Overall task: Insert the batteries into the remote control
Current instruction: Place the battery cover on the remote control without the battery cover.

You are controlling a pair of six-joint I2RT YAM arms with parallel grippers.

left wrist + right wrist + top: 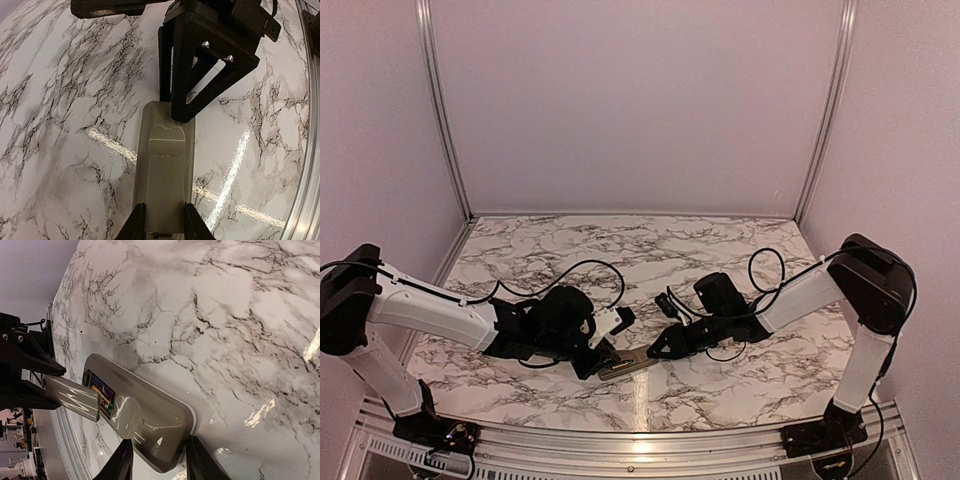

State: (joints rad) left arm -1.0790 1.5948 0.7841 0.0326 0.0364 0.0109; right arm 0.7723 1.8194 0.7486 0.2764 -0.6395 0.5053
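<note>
The remote control (155, 422) lies grey back up on the marble, between the two arms (628, 362). Its battery cover (70, 397) is off, held above the far end. In the uncovered slot the batteries (102, 392) show as dark, gold and green bits. My left gripper (164, 206) is shut on the cover (165, 185), one finger on each long edge. My right gripper (160, 441) is part open at the remote's opposite, rounded end (155, 115). In the top view the left gripper (603, 357) and right gripper (655, 350) face each other.
Marble tabletop (650, 255) with pale walls on three sides and metal corner posts (825, 110). A metal rail runs along the near edge (307, 165). Black cables (585, 270) loop from both arms over the surface.
</note>
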